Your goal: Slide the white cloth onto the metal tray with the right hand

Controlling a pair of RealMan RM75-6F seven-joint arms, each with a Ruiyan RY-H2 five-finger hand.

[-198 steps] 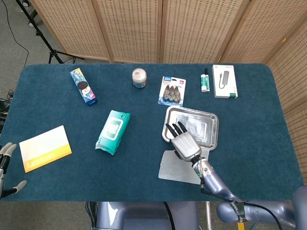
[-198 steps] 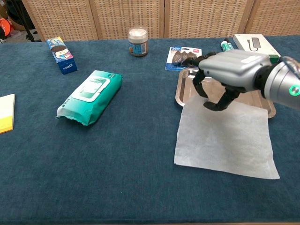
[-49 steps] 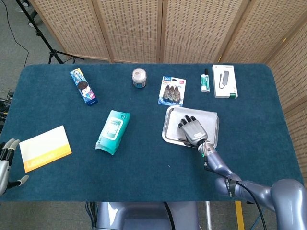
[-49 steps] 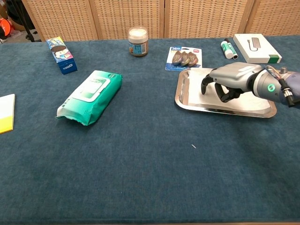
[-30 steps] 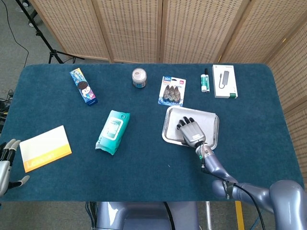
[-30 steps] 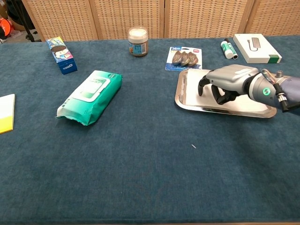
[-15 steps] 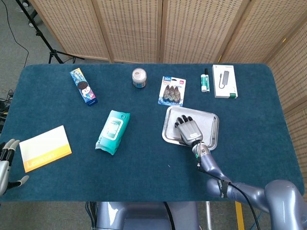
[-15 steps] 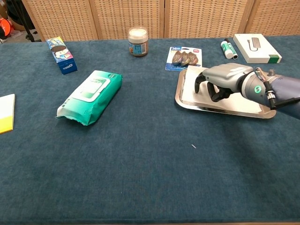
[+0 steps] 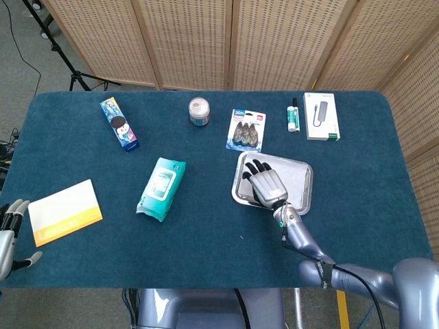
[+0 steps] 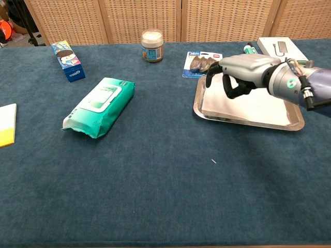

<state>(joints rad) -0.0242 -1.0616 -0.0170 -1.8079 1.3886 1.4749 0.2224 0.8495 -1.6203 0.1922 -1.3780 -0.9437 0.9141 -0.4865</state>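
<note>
The white cloth (image 10: 248, 106) lies flat inside the metal tray (image 10: 248, 123) at right of centre in the chest view, so I judge the slide done. My right hand (image 10: 239, 72) hovers above the tray's upper left part, fingers curled and holding nothing; only pulling clear remains

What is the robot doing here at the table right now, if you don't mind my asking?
The robot's right hand hovers over the metal tray, fingers curled, holding nothing. The white cloth lies flat inside the tray, so the slide looks done. The left hand rests idle with fingers apart, off the table's near left corner by the yellow pad. The green wipes pack lies untouched.
</note>
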